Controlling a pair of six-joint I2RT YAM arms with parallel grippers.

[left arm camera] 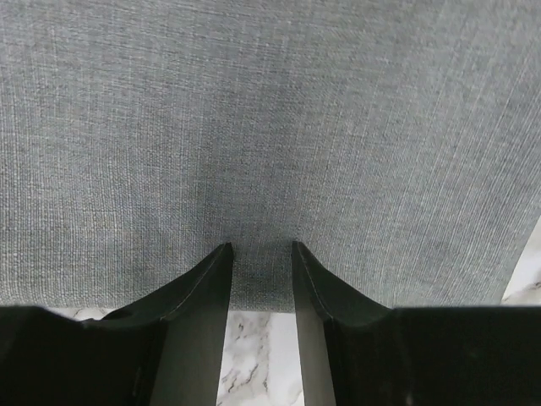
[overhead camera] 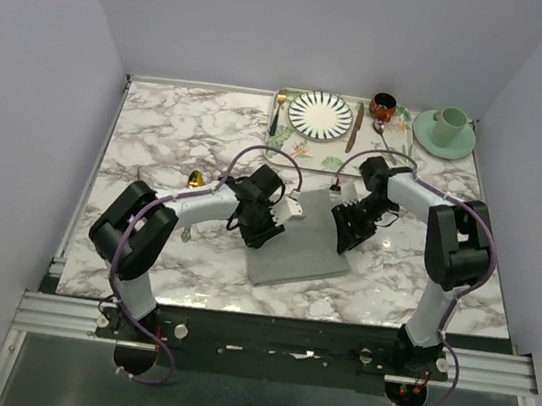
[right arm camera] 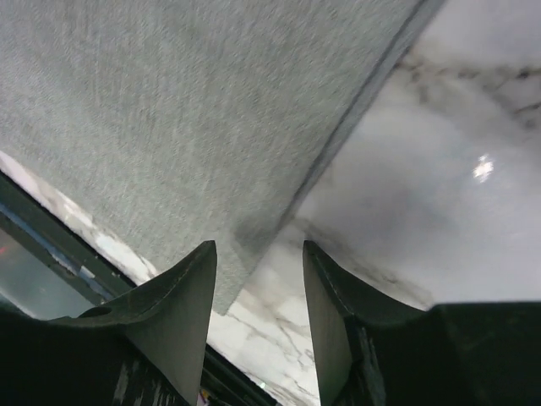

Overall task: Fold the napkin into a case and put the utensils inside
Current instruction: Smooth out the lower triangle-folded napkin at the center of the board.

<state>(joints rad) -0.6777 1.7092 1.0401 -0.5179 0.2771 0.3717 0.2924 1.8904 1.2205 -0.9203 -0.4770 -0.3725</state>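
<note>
Napkin (overhead camera: 300, 250) flat on marble table (overhead camera: 159, 137) between both arms: soft, light, limp, likely best pinched at an edge or corner. Left gripper (left arm camera: 262, 247) part-open over its edge, right gripper (right arm camera: 258, 245) part-open at a corner, neither holding cloth

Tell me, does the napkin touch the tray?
Apart. The top view shows bare table between the napkin and the tray.
</note>
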